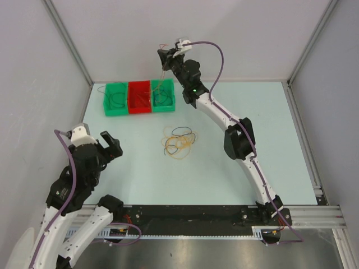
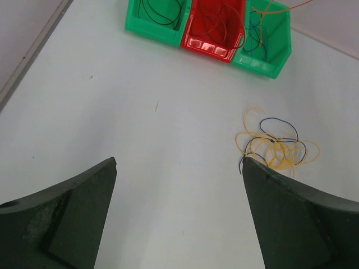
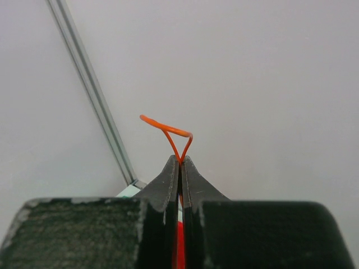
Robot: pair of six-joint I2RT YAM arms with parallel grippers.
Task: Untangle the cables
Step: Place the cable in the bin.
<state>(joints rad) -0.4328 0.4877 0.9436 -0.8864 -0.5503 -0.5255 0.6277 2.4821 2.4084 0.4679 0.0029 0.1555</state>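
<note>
A tangle of thin yellow, blue and black cables (image 1: 179,143) lies on the table's middle; it also shows in the left wrist view (image 2: 277,144). My right gripper (image 1: 164,58) is raised above the bins at the back, shut on an orange cable (image 3: 174,134) whose bent end sticks out past the closed tips; the cable hangs down towards the right green bin (image 1: 163,95). My left gripper (image 1: 112,144) is open and empty at the near left, well apart from the tangle.
Three bins stand in a row at the back left: a green one (image 1: 115,100) with black cables, a red one (image 1: 139,97) with red cables, a green one with blue cables. Grey walls enclose the table.
</note>
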